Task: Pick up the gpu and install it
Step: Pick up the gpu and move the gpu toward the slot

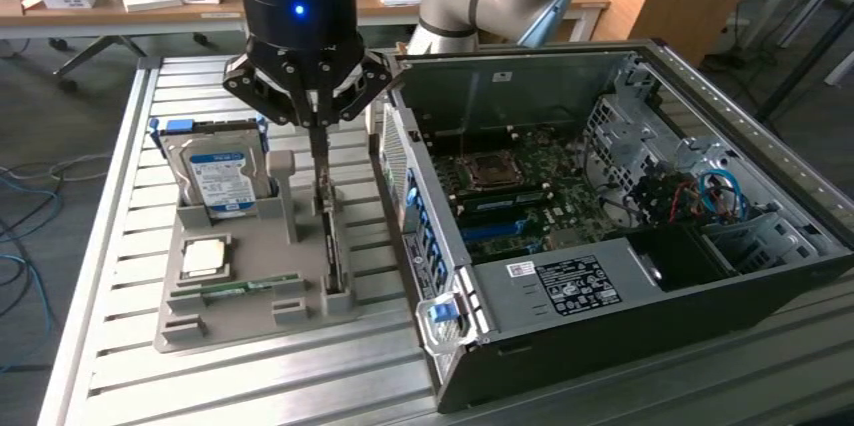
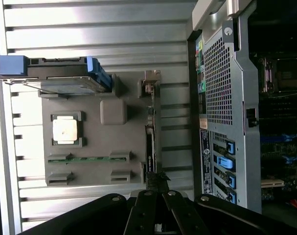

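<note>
Claw (image 2: 156,185): fingers drawn narrow, pinched together on the upper edge of the gpu (image 2: 150,142) at one end of the card.
Gpu: thin dark card standing on edge in a slot of the grey holder tray (image 1: 247,311), on the tray side nearest the computer case (image 1: 561,291).
Tray, other contents: hard drive (image 1: 220,176) with blue-white label, propped upright at the far end; square silvery processor chip (image 1: 203,258) lying flat in its recess; narrow green memory stick (image 1: 240,288) in a slot just beside the chip.
Computer case: lies on its side with the panel off, motherboard (image 1: 527,191) exposed, just beside the tray on the exterior view's right.
Counter (image 1: 267,381): slatted metal, carries tray and case.
</note>
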{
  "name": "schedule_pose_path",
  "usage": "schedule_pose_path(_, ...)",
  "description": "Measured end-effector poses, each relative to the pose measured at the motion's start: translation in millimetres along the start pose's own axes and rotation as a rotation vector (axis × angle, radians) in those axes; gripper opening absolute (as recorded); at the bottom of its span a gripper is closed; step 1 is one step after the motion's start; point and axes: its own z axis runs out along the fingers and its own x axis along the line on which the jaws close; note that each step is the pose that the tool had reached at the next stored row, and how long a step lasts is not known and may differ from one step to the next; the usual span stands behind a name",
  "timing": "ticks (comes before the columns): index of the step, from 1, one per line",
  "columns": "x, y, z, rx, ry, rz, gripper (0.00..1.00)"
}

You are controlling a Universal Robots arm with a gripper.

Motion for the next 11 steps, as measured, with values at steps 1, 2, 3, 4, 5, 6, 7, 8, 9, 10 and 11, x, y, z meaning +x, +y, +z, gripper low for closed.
schedule_pose_path(1,0.0,0.0,0.0,0.0,0.0,0.0,0.11)
schedule_pose_path(2,0.0,0.0,0.0,0.0,0.0,0.0,0.17)
schedule_pose_path(3,0.0,0.0,0.0,0.0,0.0,0.0,0.17)
schedule_pose_path(4,0.0,0.0,0.0,0.0,0.0,0.0,0.23)
schedule_pose_path(5,0.0,0.0,0.0,0.0,0.0,0.0,0.29)
schedule_pose_path(6,0.0,0.0,0.0,0.0,0.0,0.0,0.35)
schedule_pose_path(7,0.0,0.0,0.0,0.0,0.0,0.0,0.35)
schedule_pose_path(8,0.0,0.0,0.0,0.0,0.0,0.0,0.35)
schedule_pose_path(9,0.0,0.0,0.0,0.0,0.0,0.0,0.41)
schedule_pose_path(10,0.0,0.0,0.0,0.0,0.0,0.0,0.41)
schedule_pose_path(11,0.0,0.0,0.0,-0.0001,-0.0001,0.0,0.41)
